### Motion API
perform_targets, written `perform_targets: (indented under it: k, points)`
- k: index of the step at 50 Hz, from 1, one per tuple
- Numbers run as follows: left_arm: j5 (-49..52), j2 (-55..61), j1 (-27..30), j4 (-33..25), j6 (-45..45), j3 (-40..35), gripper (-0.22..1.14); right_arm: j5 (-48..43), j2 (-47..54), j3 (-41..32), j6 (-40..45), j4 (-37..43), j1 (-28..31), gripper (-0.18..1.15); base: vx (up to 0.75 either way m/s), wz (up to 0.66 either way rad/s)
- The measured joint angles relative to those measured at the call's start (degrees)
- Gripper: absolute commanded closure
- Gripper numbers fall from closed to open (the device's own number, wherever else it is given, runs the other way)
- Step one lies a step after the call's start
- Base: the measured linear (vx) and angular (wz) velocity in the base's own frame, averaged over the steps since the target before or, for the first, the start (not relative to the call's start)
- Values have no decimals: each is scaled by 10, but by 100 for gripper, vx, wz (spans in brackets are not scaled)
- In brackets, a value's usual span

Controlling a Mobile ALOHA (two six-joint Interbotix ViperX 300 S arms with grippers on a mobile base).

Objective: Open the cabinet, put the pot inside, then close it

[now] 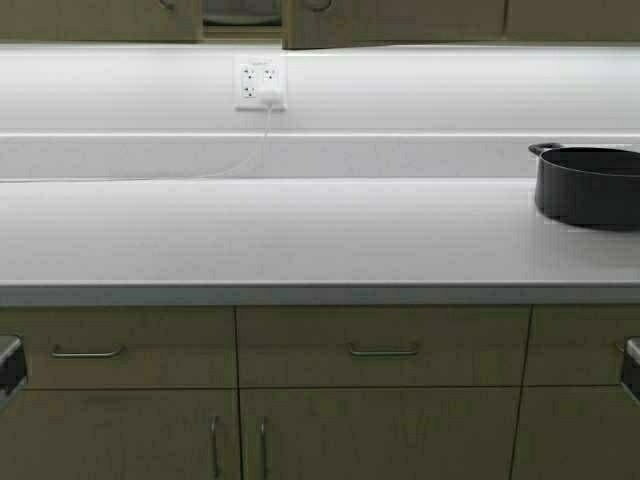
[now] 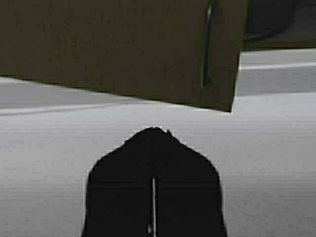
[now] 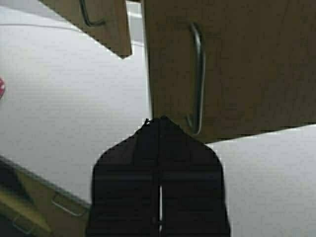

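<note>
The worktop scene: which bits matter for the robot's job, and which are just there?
Part of the job:
pot
cabinet
left gripper
right gripper

Just there:
wall socket
white cable
drawers

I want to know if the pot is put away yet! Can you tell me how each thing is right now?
pot: in the cabinet.
cabinet: both doors partly open.
left tool: shut, empty, facing a cabinet door.
right tool: shut, empty, tip by the door's bar handle.
drawers: shut.
outlet: cord plugged in.
</note>
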Motion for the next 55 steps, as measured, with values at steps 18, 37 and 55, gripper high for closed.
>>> perform_targets:
  k: [18, 37, 55]
  points:
    - [0, -25, -1, 0, 4, 14, 89, -9, 124, -149, 0, 0, 0, 90, 14, 2]
    - [11, -62, -3, 1, 5, 37, 88, -11, 120, -150, 4, 1, 10, 90, 15, 6]
    - [19, -61, -1, 0, -1, 45, 88, -7, 7, -17, 4, 1, 23, 90, 9, 3]
